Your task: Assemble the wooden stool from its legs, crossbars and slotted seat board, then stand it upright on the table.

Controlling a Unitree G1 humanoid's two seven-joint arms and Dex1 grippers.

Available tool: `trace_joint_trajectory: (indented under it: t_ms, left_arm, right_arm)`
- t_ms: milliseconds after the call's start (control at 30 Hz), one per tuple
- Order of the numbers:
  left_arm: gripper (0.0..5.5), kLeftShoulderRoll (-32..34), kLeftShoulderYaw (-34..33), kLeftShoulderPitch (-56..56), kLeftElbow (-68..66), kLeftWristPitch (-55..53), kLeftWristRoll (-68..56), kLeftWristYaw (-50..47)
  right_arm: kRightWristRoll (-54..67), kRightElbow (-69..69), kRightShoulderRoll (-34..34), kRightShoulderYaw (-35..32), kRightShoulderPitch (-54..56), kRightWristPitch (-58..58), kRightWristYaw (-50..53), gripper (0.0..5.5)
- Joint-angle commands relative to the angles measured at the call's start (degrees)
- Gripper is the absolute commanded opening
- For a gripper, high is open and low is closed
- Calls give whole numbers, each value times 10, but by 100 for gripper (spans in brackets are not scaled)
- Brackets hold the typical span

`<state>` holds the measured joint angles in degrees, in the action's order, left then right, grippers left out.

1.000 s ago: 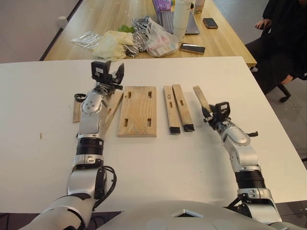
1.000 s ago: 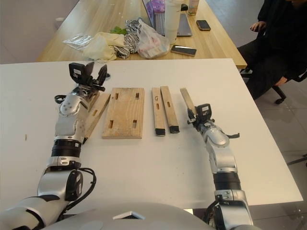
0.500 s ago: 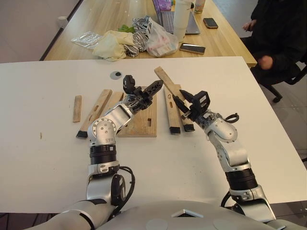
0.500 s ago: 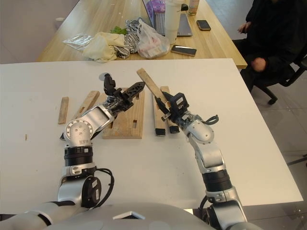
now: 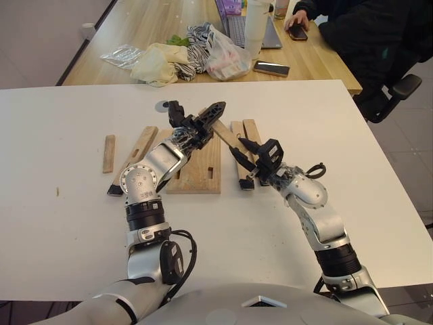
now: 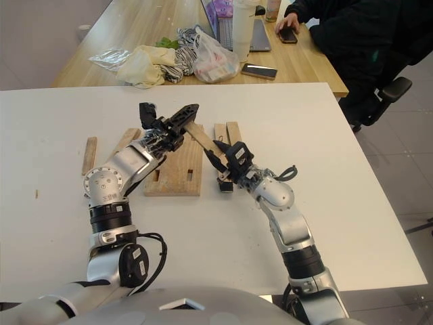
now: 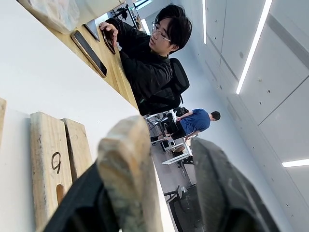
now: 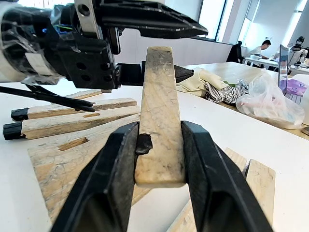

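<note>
Fingers of the right gripper (image 5: pixel 252 156) pinch a pale wooden crossbar near its lower end, holding it tilted above the white table (image 5: pixel 61 115). Its upper tip sits between the half-closed fingers of the left gripper (image 5: pixel 197 108), over the flat slotted wooden seat board (image 5: pixel 203 169). Two legs (image 5: pixel 252 128) lie just right of the board; two more legs and a short crossbar (image 5: pixel 108 153) lie to its left.

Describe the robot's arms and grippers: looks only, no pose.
The left arm and right arm are silver-grey rounded shells broken by black joint rings. A black cable loops beside the left arm's lower section, and a thinner black wire curls off the right wrist. The left gripper and right gripper are black, each with two long tapering jaws.
</note>
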<state>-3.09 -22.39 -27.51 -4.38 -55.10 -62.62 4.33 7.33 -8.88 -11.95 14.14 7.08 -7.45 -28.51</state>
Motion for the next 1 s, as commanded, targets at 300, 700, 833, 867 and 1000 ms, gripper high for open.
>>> trace_joint_trajectory:
  t_ms: [300,700,833,867,1000]
  left_arm:
    - [44,2,5,-7,1,7,-19,1]
    - [38,73,56,23,-2,128,127,78]
    - [38,132,37,31,-41,217,190,131]
    - [38,146,36,33,-53,244,210,143]
    - [38,188,48,54,-112,405,312,206]
  right_arm:
    - [-3,1,1,-3,3,-8,0,130]
    - [-4,23,5,-18,9,-19,26,243]
    - [-25,39,-7,-9,4,-21,29,273]
    - [-28,40,-8,-5,3,-21,26,273]
    - [-37,48,-4,2,4,-17,21,273]
